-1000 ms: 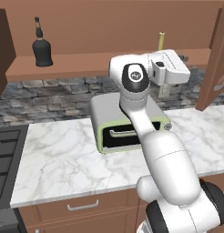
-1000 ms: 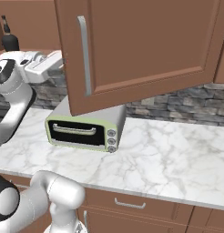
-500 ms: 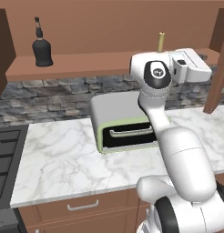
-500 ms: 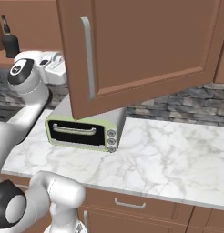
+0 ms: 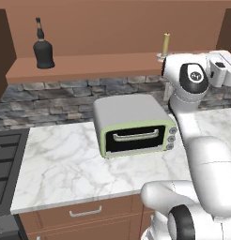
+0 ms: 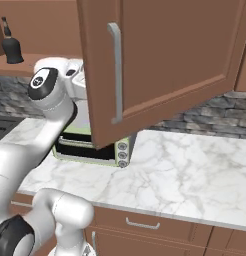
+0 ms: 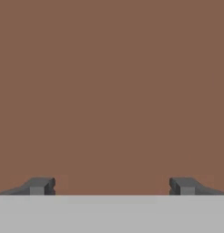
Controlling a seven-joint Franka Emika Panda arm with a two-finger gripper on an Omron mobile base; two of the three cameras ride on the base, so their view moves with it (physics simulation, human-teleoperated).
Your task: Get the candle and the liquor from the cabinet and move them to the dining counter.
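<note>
The liquor [image 5: 42, 49], a small black bottle, stands at the left end of the open cabinet's wooden shelf [image 5: 94, 63] and shows again as the liquor [image 6: 11, 46]. The pale-yellow candle [image 5: 166, 43] stands on its little silvery dish further right on that shelf. My white hand [image 5: 221, 71] hovers at shelf height, to the right of the candle and apart from it. My gripper [image 7: 112, 186] is open with nothing between its fingertips [image 7: 41, 185], facing flat brown wood close up. The dining counter is out of view.
A green toaster oven [image 5: 134, 124] sits on the marble worktop [image 5: 65, 164] under the shelf. The open cabinet door [image 6: 170, 60] with its silver bar handle [image 6: 115, 75] juts out beside my arm [image 6: 50, 95]. A dark stove [image 5: 3, 161] lies at the left.
My arm has swung to the right along the shelf, carrying the hand from in front of the candle to well past it. Candle and liquor have not moved.
</note>
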